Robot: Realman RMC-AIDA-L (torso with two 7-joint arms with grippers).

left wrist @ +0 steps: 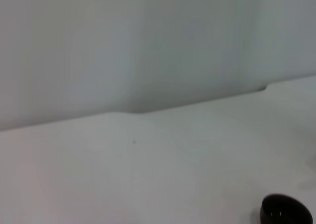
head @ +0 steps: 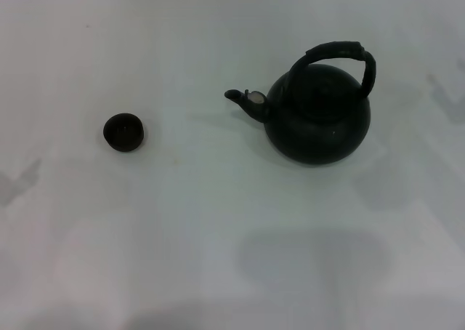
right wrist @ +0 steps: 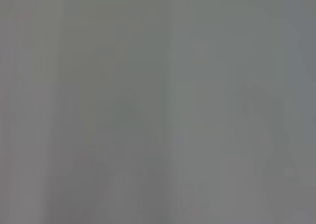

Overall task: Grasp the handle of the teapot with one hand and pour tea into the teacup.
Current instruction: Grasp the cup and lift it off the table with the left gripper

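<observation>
The round matte black teapot (head: 317, 123) stands upright on the white table, right of centre in the head view. Its short spout (head: 245, 102) points left toward the teacup and bears a small silvery spot. Its thick black arched handle (head: 341, 56) rises over the body. The tiny black handleless teacup (head: 123, 132) stands at the left, well apart from the pot. The teacup also shows in the left wrist view (left wrist: 285, 212). Neither gripper shows in any view.
The white table (head: 218, 221) runs to a far edge with a pale wall behind (left wrist: 148, 46). The right wrist view shows only a plain grey surface.
</observation>
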